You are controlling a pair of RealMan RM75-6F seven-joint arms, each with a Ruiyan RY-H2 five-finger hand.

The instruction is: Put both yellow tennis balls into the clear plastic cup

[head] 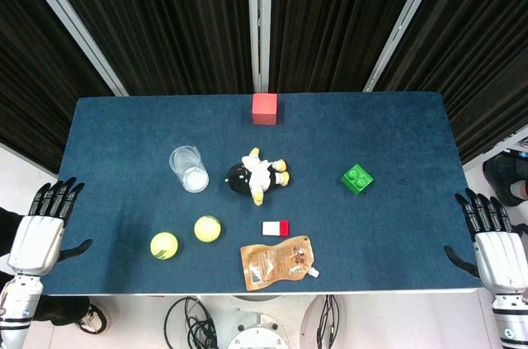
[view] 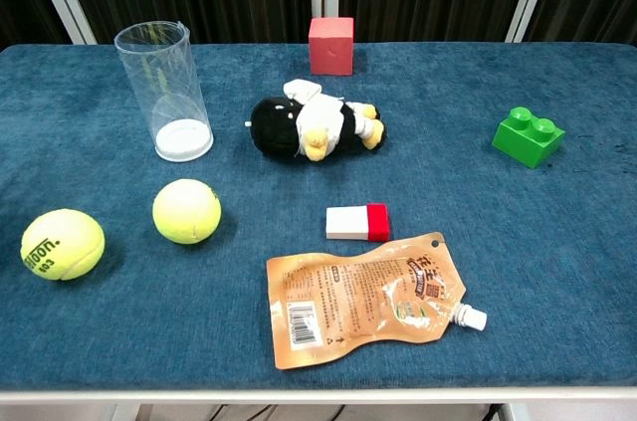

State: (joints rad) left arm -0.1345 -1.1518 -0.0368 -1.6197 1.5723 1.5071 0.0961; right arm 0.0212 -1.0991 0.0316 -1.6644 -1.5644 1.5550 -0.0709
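Two yellow tennis balls lie on the blue table near its front left: one [head: 164, 245] [view: 62, 244] with dark lettering, the other [head: 207, 228] [view: 186, 211] just right of it. The clear plastic cup [head: 190, 168] [view: 167, 91] stands upright and empty behind them. My left hand [head: 43, 230] hangs off the table's left edge, fingers spread, holding nothing. Beyond the right edge, my right hand [head: 493, 238] is likewise spread and empty. Neither hand shows in the chest view.
A black and white plush toy [head: 257, 176] lies right of the cup. A red cube [head: 265, 108] sits at the back, a green brick [head: 357, 178] to the right. A small white and red block [head: 275, 228] and an orange pouch [head: 278, 262] lie near the front.
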